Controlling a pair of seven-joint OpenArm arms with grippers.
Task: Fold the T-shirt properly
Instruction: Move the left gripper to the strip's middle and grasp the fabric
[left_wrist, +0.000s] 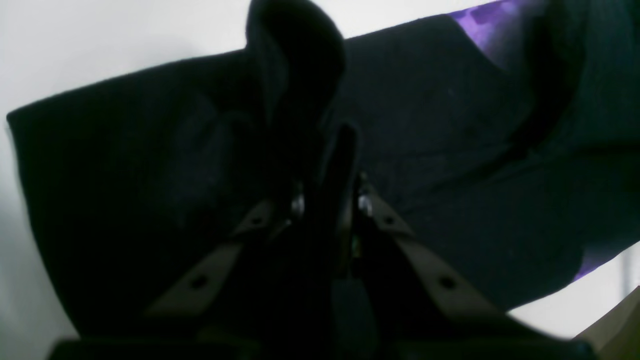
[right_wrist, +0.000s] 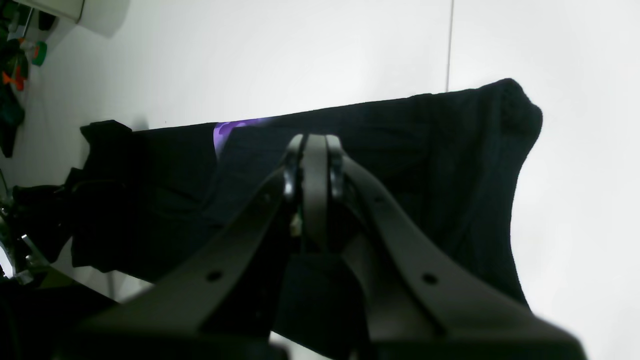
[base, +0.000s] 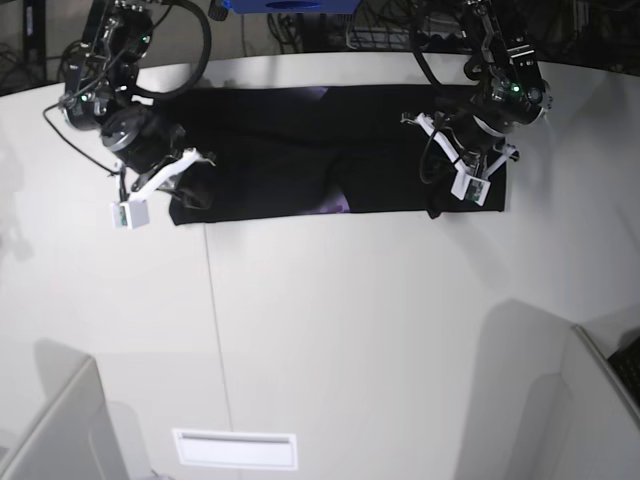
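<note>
The large black cloth T-shirt (base: 300, 150) lay in a long band across the far part of the white worktop (base: 350, 330), slivers of purple print (right_wrist: 225, 134) showing; no writing could be read. The left gripper (left_wrist: 325, 150) had its fingers pinched on a raised fold of cloth. The right gripper (right_wrist: 314, 150) had its fingers closed over the shirt; whether they held cloth was unclear.

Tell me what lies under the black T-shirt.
The large black cloth T-shirt lies on the white table; purple print peeks out. Anything beneath is covered.
</note>
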